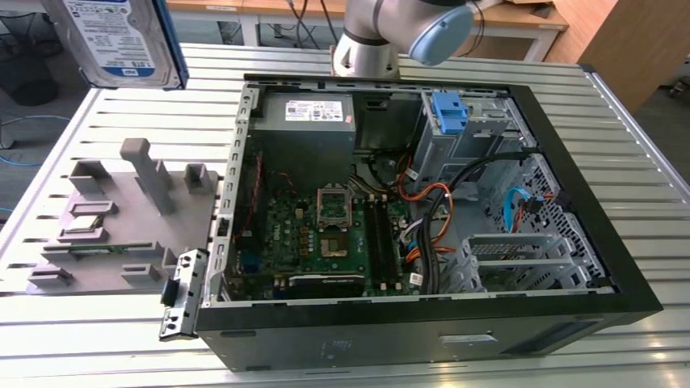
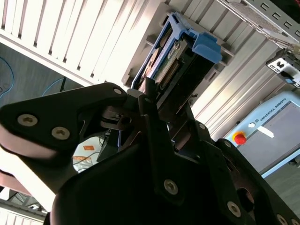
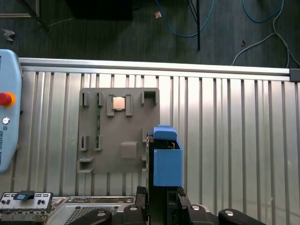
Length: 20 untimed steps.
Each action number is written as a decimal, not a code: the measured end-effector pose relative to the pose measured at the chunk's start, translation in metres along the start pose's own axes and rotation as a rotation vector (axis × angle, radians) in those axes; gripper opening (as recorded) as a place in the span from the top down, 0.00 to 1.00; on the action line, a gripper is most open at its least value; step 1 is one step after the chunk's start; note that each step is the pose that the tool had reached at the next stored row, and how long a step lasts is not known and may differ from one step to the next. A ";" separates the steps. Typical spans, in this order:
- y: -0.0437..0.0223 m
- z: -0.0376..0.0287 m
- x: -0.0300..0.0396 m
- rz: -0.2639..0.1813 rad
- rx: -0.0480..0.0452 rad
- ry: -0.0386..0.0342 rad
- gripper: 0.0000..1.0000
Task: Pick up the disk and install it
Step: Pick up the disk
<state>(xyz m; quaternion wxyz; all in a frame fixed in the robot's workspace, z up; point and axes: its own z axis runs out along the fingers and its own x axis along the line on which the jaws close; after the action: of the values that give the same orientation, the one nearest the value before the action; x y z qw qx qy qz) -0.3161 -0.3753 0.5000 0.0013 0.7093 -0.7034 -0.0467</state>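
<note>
Slatted metal table (image 1: 636, 145) carries open black computer case (image 1: 431, 327), side panel off. Inside: green motherboard (image 1: 323, 234) mid-case, grey power-supply box (image 1: 307, 121) at far end, blue bracket (image 1: 448, 113) in far drive bay, orange cables (image 1: 415, 192) beside board. Grey fixture tray (image 1: 129, 230) just beside case, on exterior view's left. Wooden cabinet (image 1: 636, 40) far behind table.

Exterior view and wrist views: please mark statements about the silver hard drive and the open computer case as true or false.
1. The black gripper clamps the flat silver metal disk in its blue plastic frame. True.
2. The disk sits inside the open black computer case. False: it is held in the air, outside the case, at the exterior view's upper left.
3. A grey plastic fixture tray lies at the exterior view's left of the case. True.
4. The case is closed. False: it is open and its green motherboard shows.
</note>
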 end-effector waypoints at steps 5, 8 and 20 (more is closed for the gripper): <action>-0.0165 -0.0012 0.0001 0.001 -0.0001 0.0000 0.65; -0.0261 -0.0017 0.0002 0.001 0.0000 -0.0001 0.65; -0.0615 -0.0042 0.0004 0.002 -0.0002 -0.0001 0.65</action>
<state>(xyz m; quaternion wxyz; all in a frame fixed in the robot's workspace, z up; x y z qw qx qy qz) -0.2545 -0.3753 0.5000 0.0014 0.7086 -0.7041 -0.0468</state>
